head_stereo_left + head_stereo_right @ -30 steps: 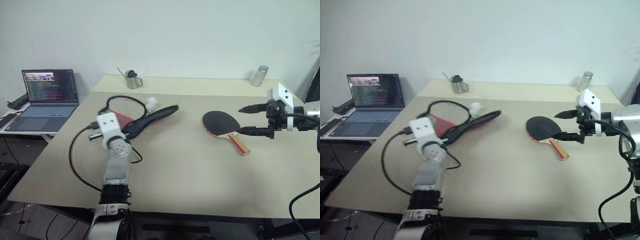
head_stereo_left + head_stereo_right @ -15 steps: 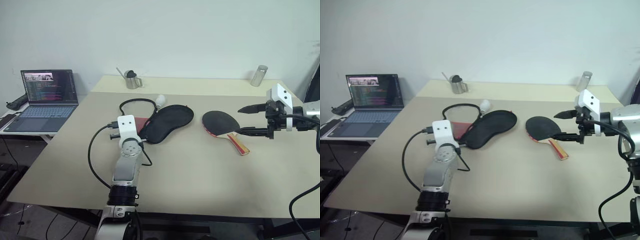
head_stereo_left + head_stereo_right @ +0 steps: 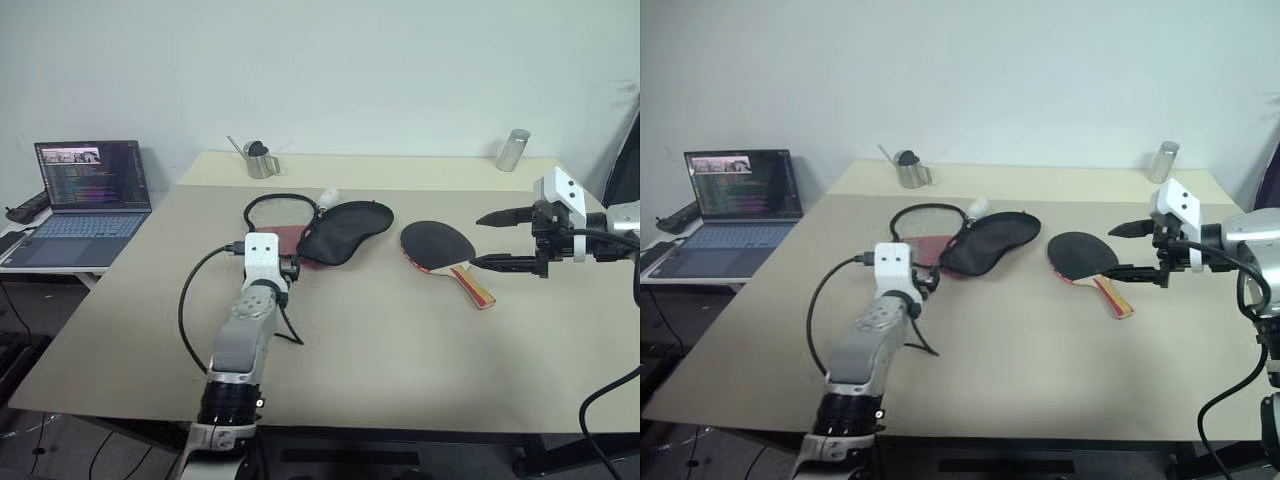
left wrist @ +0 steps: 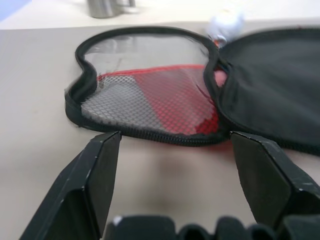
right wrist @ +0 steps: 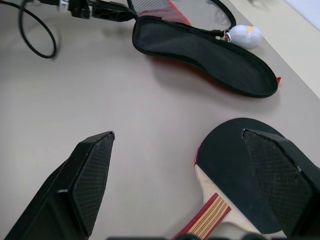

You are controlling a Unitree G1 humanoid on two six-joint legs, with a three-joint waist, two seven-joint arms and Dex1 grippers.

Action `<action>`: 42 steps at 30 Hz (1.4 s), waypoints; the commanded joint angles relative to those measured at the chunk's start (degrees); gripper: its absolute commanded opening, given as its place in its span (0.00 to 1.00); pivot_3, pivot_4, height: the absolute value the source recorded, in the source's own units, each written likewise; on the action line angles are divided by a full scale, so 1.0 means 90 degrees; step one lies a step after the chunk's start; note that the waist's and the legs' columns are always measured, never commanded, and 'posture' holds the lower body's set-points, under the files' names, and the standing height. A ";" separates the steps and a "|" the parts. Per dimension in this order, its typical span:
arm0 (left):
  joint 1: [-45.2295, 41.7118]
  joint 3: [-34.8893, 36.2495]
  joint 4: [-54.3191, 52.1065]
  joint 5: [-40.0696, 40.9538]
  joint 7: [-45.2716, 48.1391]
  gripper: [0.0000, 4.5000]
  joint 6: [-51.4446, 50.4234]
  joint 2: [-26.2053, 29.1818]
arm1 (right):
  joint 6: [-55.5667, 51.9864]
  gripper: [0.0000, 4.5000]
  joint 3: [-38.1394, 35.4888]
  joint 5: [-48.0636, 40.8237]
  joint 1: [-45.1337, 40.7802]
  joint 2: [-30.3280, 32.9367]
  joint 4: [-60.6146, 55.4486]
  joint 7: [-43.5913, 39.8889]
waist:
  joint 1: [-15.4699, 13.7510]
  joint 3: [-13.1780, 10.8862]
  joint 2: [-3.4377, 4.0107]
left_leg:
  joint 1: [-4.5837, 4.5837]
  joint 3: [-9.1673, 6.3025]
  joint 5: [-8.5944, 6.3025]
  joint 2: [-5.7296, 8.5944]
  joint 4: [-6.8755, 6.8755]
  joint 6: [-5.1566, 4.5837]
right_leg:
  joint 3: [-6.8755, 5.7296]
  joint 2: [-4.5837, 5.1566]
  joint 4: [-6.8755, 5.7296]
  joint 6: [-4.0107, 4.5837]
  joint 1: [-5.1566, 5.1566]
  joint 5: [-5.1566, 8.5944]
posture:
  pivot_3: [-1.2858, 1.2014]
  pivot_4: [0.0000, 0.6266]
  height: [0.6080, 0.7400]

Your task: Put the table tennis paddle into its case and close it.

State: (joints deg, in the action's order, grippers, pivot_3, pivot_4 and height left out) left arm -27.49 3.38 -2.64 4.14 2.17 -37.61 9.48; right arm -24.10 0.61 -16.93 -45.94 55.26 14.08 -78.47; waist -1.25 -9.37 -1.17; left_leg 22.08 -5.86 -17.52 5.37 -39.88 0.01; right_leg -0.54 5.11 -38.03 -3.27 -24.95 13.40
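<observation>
I'm seeing my left hand gaping at the unzipped case; my right hand is hovering, fingers spread, at the paddle's three o'clock.

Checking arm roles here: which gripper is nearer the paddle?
Right. The right gripper hovers open beside the paddle; the left gripper sits open at the case.

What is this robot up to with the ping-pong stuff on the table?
It is packing a table tennis paddle into its case. The case lies unzipped and spread open on the table, and the left gripper sits open just in front of it, holding nothing. The paddle lies flat beside the case, not yet picked up. The right gripper hovers open at the right edge of the paddle's blade.
</observation>
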 commanded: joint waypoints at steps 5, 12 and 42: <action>0.0613 0.0080 -0.1161 0.0682 0.1665 0.85 -0.1052 0.1400 | 0.0212 1.00 -0.0115 0.0055 -0.0279 0.0071 0.0142 -0.0015 | 0.0013 -0.0001 0.0002 | -0.0002 -0.0002 0.0000 0.0001 0.0002 -0.0001 | 0.0002 -0.0001 0.0002 0.0001 0.0001 0.0000 | 0.52 0.24 1.00; -0.0476 0.1358 0.0369 0.0909 0.1125 0.85 -0.0629 0.1578 | 0.0254 1.00 -0.0045 0.0073 -0.0320 -0.0025 0.0178 -0.0005 | 0.0001 -0.0001 0.0001 | -0.0001 -0.0017 0.0000 0.0000 0.0000 0.0000 | -0.0004 0.0000 0.0003 0.0005 0.0006 -0.0002 | 0.52 0.24 1.00; -0.1877 0.0546 0.3661 0.0249 0.0967 0.17 0.0120 0.1023 | 0.0311 1.00 0.0026 0.0084 -0.0462 -0.0107 0.0233 -0.0028 | 0.0009 0.0002 0.0005 | -0.0004 -0.0015 0.0000 0.0004 0.0002 0.0000 | -0.0005 0.0002 0.0009 0.0003 0.0009 -0.0003 | 0.52 0.24 1.00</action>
State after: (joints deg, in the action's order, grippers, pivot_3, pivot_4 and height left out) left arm -44.99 9.24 33.39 6.42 10.65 -35.06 18.63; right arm -22.05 2.30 -16.27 -48.99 53.22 17.76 -78.69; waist -1.16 -9.35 -1.12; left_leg 22.05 -5.99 -17.52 5.41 -39.87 0.02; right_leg -0.58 5.13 -37.95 -3.24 -24.87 13.38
